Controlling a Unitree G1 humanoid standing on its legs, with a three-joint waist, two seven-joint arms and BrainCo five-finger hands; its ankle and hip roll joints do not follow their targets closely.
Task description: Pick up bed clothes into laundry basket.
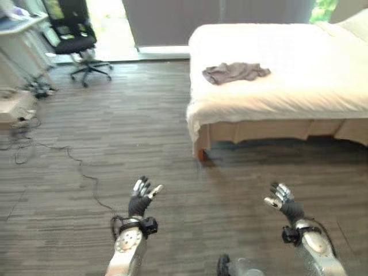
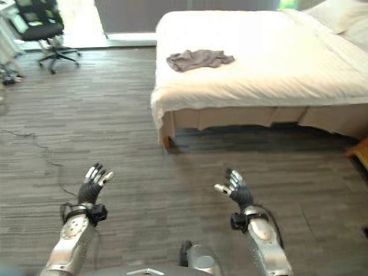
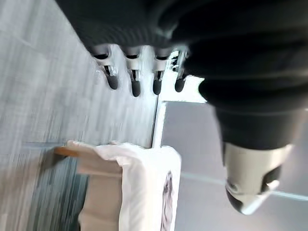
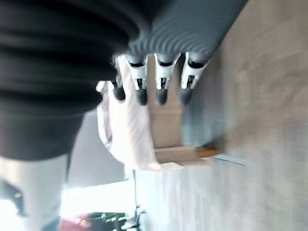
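A crumpled grey garment (image 1: 234, 72) lies on the white bed (image 1: 299, 86) near its left front corner, also seen as the garment (image 2: 198, 58). My left hand (image 1: 141, 196) hovers over the wooden floor well short of the bed, fingers straight and empty. To its right my right hand (image 1: 283, 198) is held up the same way, open and holding nothing. The left wrist view shows straight fingers (image 3: 135, 83) with the bed (image 3: 139, 183) far beyond them. In the right wrist view the fingers (image 4: 162, 84) are straight too, the bed corner (image 4: 130, 139) past them.
A black office chair (image 1: 80, 49) stands at the back left beside a white desk (image 1: 20, 40). A white box (image 1: 14, 106) and thin cables (image 1: 63, 152) lie on the floor at the left. Grey curtains (image 1: 172, 20) hang behind the bed.
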